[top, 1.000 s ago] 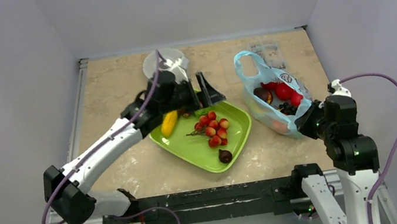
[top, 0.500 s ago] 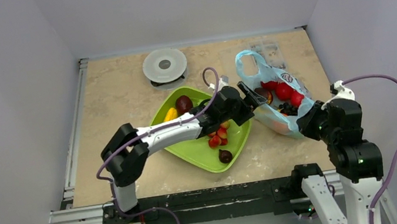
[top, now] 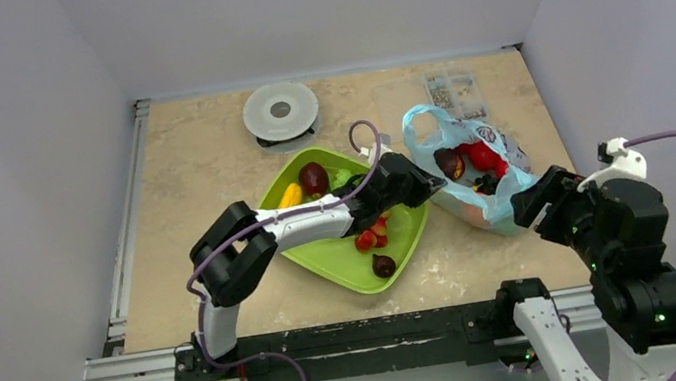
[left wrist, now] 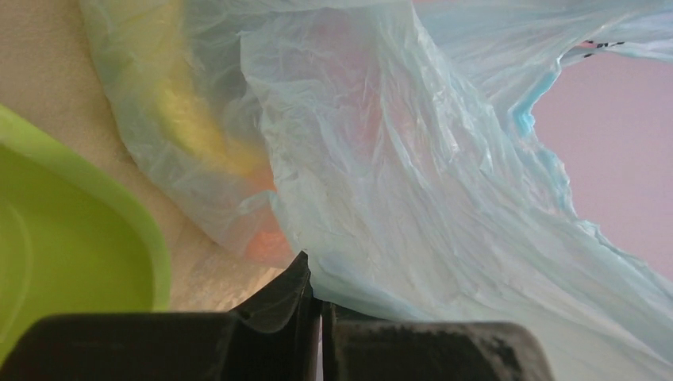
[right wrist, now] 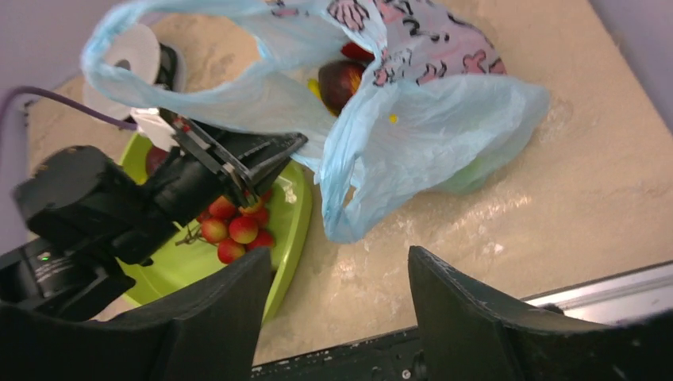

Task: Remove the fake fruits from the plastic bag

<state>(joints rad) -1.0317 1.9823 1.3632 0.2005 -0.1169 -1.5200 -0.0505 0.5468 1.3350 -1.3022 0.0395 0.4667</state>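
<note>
Several fake fruits (top: pixel 483 157) fill the plastic bag (top: pixel 485 215): left claw (top: pixel 435 188) clamps its rim; right claw (right wrist: pixel 341 266), apart, should reach in.

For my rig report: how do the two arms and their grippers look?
The left arm and right arm have white links, bulky black joints and a looping purple cable each. The left gripper and right gripper are black, with two tapering fingers.
</note>
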